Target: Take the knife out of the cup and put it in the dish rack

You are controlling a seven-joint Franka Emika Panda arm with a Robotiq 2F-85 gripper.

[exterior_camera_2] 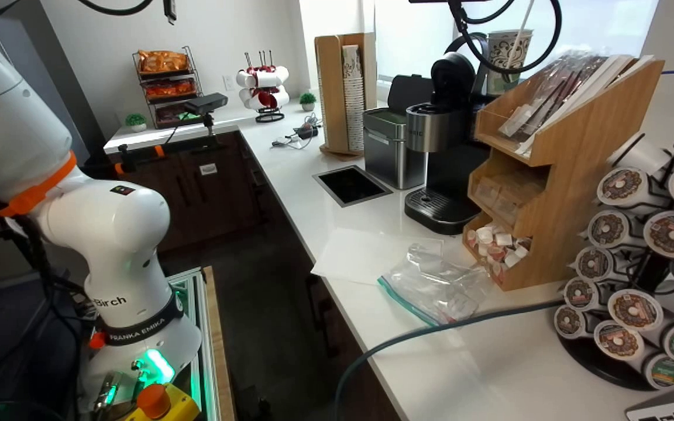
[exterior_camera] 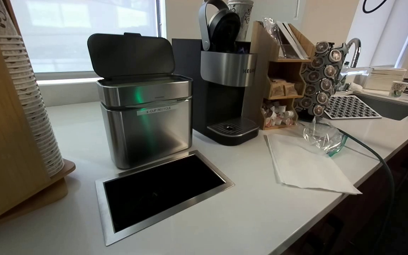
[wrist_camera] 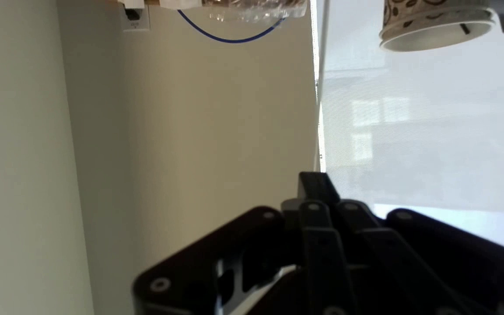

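Note:
A paper cup with a dark scroll pattern stands on top of the coffee maker in both exterior views (exterior_camera: 242, 14) (exterior_camera_2: 506, 58). A thin white stick (exterior_camera_2: 523, 26) rises at the cup in an exterior view. I cannot tell whether it is the knife, or in or in front of the cup. In the wrist view, which is upside down, the cup (wrist_camera: 438, 28) is at the upper right, and a small dark mark shows in its mouth. My gripper (wrist_camera: 315, 188) is shut, with nothing visible between the fingers. The exterior views do not show it. No dish rack is recognisable.
The coffee maker (exterior_camera: 228, 71) stands beside a steel bin (exterior_camera: 147, 124) with its lid up. A wooden organiser (exterior_camera_2: 583, 193) and pod carousel (exterior_camera_2: 635, 275) are near it. The counter has a hole (exterior_camera_2: 351, 186), paper (exterior_camera: 306, 166), a plastic bag (exterior_camera_2: 430, 280) and a hose (exterior_camera_2: 430, 330).

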